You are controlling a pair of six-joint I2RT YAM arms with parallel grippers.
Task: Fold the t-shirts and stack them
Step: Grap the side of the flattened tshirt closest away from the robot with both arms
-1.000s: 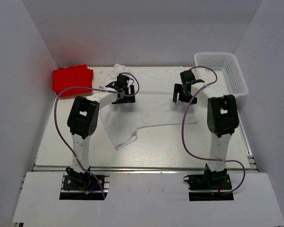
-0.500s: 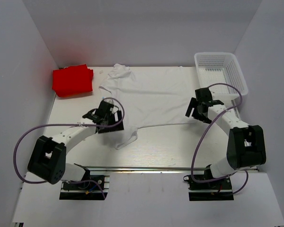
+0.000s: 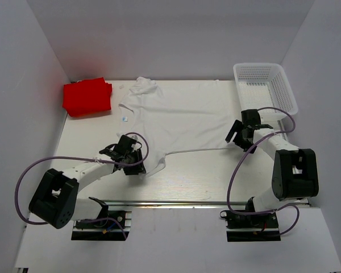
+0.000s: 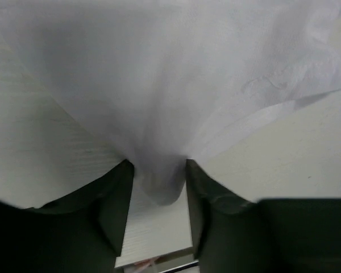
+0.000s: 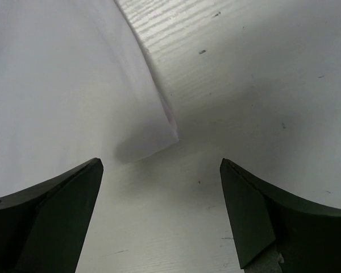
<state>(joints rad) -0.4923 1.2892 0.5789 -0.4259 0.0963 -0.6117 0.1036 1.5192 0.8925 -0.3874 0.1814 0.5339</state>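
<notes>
The white t-shirt (image 3: 176, 116) lies spread flat across the middle of the table, collar toward the back left. The red t-shirt (image 3: 86, 96) sits folded at the back left corner. My left gripper (image 3: 136, 165) is low at the white shirt's near left edge. In the left wrist view its fingers (image 4: 118, 199) press a bunched fold of white cloth (image 4: 159, 182) from both sides. My right gripper (image 3: 237, 134) hovers at the shirt's right near corner. In the right wrist view it (image 5: 160, 164) stands open over bare table, just short of the corner of the white cloth (image 5: 159, 133).
A white mesh basket (image 3: 288, 94) stands at the back right, just beyond the right arm. White walls close in the table on three sides. A metal rail (image 3: 176, 200) runs along the near edge in front of the arm bases.
Both arms have swung from the shirt's back part down to its near side. The left jaws have narrowed onto the near left edge of the cloth. The right jaws stay wide.
</notes>
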